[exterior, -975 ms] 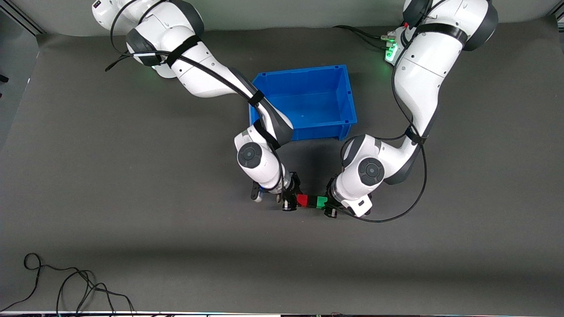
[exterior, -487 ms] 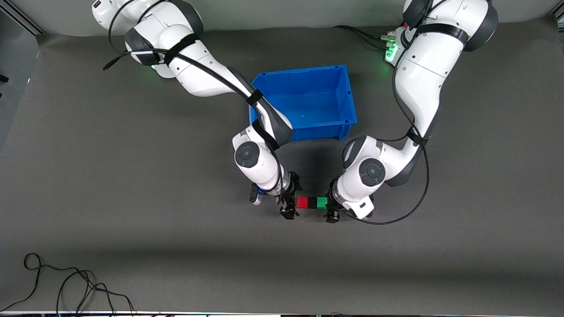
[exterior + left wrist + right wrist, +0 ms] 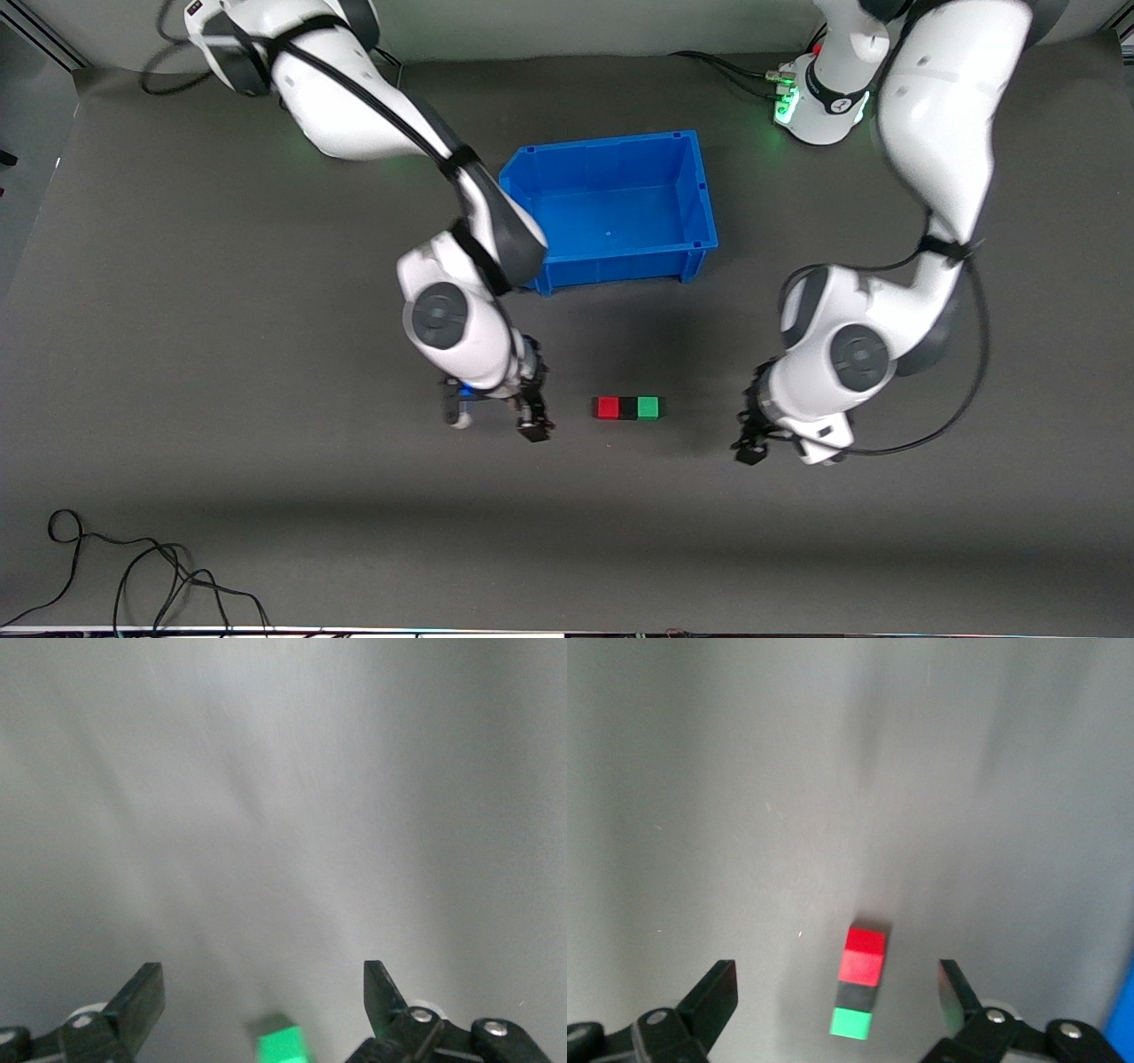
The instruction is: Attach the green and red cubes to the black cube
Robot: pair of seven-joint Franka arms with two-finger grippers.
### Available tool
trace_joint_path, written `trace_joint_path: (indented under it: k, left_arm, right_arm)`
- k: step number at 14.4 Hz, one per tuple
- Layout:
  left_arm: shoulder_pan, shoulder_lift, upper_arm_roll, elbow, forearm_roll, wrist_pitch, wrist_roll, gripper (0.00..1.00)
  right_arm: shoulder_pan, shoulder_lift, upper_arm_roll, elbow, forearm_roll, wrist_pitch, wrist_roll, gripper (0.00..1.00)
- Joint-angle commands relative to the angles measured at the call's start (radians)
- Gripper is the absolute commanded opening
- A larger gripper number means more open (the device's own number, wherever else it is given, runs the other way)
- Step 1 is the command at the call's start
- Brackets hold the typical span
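The row of three cubes on the dark table mat (image 3: 177,354) serves as the landmark here. Reading the front view from its left edge, the right gripper (image 3: 532,427) comes first: it is empty, its fingers spread wide in the right wrist view, and it hangs over the mat toward the right arm's end of the table, apart from the row.

Next comes the row itself. The red cube (image 3: 607,407) touches the black cube (image 3: 628,408), which touches the green cube (image 3: 648,407), so the black one sits between the two coloured ones in a straight line. The blue bin (image 3: 700,190) stands farther from the front camera than the row and holds nothing that shows.

Last is the left gripper (image 3: 749,447), also empty with its fingers spread wide, over the mat toward the left arm's end of the table and apart from the green cube.

Judging by how they lie, the attaching looks done. The main risk is that contact alone may not mean a firm join: if a face is only resting against the black cube, a nudge would split the row. A gripper sweeping low across the mat, or a trailing cable, could knock the cubes out of line.
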Motion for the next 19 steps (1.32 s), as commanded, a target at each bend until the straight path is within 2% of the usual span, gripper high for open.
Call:
trace_joint_path:
  k: [1,3,5,9,10,14,17,19]
  left_arm:
    - [0.059,-0.160,-0.001,-0.149,0.006,-0.071,0.233,1.00]
    - [0.118,-0.230,0.000,-0.178,0.006,-0.158,0.464,1.00]
    - [0.175,-0.283,0.000,-0.178,0.008,-0.276,0.630,1.00]
    - [0.296,-0.402,0.000,-0.209,0.008,-0.390,1.130,1.00]
    - [0.313,-0.421,0.002,-0.205,0.009,-0.427,1.224,1.00]
    - [0.332,-0.456,0.002,-0.176,0.032,-0.447,1.370,1.00]
    - [0.355,-0.517,0.003,-0.169,0.035,-0.481,1.395,1.00]
    - [0.365,-0.571,0.003,-0.171,0.034,-0.502,1.438,1.00]
  right_arm:
    - [0.000,-0.135,-0.077,-0.041,-0.014,-0.188,-0.181,1.00]
    - [0.003,-0.221,-0.137,-0.081,-0.015,-0.282,-0.344,1.00]
    - [0.005,-0.311,-0.182,-0.142,-0.066,-0.336,-0.494,1.00]
    - [-0.013,-0.515,-0.180,-0.300,-0.253,-0.350,-0.735,1.00]
    - [-0.051,-0.566,-0.158,-0.339,-0.289,-0.349,-0.790,1.00]
    - [-0.361,-0.707,0.062,-0.416,-0.357,-0.353,-1.127,1.00]
    - [-0.521,-0.733,0.126,-0.411,-0.368,-0.367,-1.408,1.00]
    - [-0.593,-0.752,0.142,-0.410,-0.364,-0.365,-1.597,1.00]
